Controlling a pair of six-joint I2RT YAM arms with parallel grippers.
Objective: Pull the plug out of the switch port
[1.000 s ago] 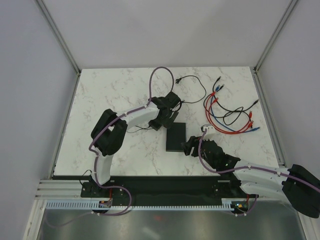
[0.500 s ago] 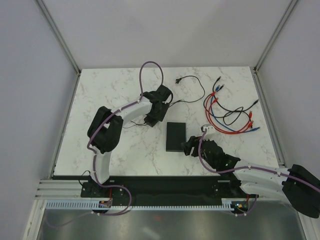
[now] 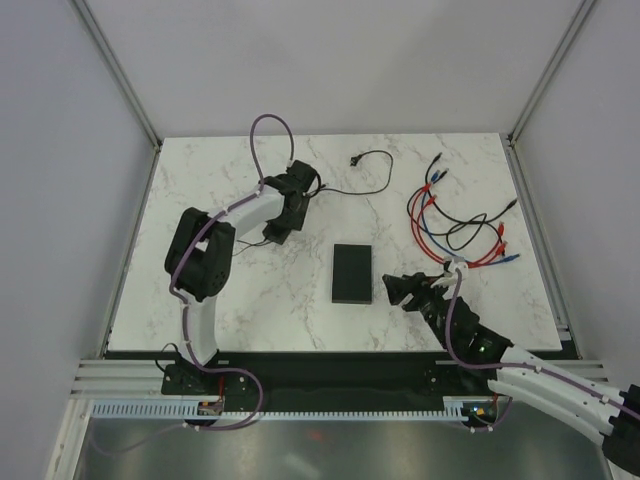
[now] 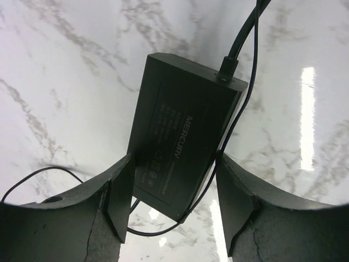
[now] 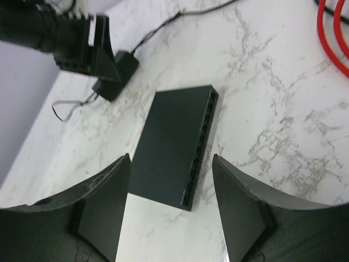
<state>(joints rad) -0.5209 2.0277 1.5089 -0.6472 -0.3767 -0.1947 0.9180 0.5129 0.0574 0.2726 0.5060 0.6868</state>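
The switch point(image 3: 352, 273) is a flat matte-black box lying mid-table; in the right wrist view point(image 5: 172, 144) a row of ports runs along its right side, and I see no plug in them. My right gripper point(image 3: 397, 289) is open and empty just right of the switch, its jaws point(image 5: 170, 164) framing the near end without touching. My left gripper point(image 3: 272, 228) is to the left of the switch, holding a smaller black box point(image 4: 185, 125) with a thin black cord point(image 4: 240, 33). That box also shows in the right wrist view point(image 5: 119, 71). I cannot pick out the plug itself.
A tangle of red, blue and black cables point(image 3: 460, 225) lies at the back right, and one red cable point(image 5: 334, 33) shows in the right wrist view. A black cord with a mains plug point(image 3: 355, 160) trails towards the back. A thin cord loop point(image 5: 65, 109) lies left of the small box.
My left gripper has moved left and away from the switch's far end, the small box and cord going with it. My right gripper has drawn back from the switch's right edge.
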